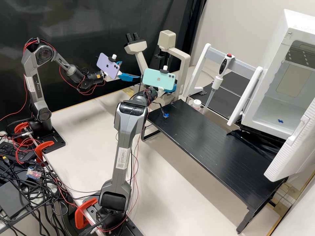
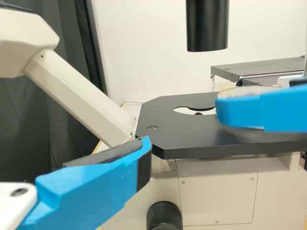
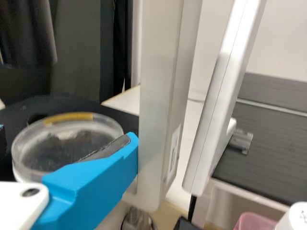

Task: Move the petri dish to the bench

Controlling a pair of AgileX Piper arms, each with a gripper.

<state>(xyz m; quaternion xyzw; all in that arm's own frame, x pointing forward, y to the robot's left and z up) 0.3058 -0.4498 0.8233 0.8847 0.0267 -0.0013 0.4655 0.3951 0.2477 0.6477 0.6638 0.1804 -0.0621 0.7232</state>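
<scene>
Right-arm jaws are being held wide open around the petri dish (image 3: 53, 148) on the microscope stage (image 2: 187, 137), seemingly ungripping; farther off, left-arm jaws are being held open, empty.

A cream microscope (image 1: 185, 62) with paired black eyepieces (image 1: 132, 37) stands in front of a black curtain (image 1: 75, 23), its dark stage (image 2: 182, 136) lying flat beneath a black cylinder (image 2: 207, 26) in the left wrist view. Near it in the high view, a pipette (image 1: 216, 82) with a red top hangs upright at the grey crossbar (image 1: 244, 68) of a white frame (image 1: 199, 67), a small pink-and-white tub (image 1: 197, 104) near its tip. Farther along, a white cabinet (image 1: 297, 21) gapes open, with a blue cross-shaped mark (image 1: 280, 121) on its inner floor.
</scene>
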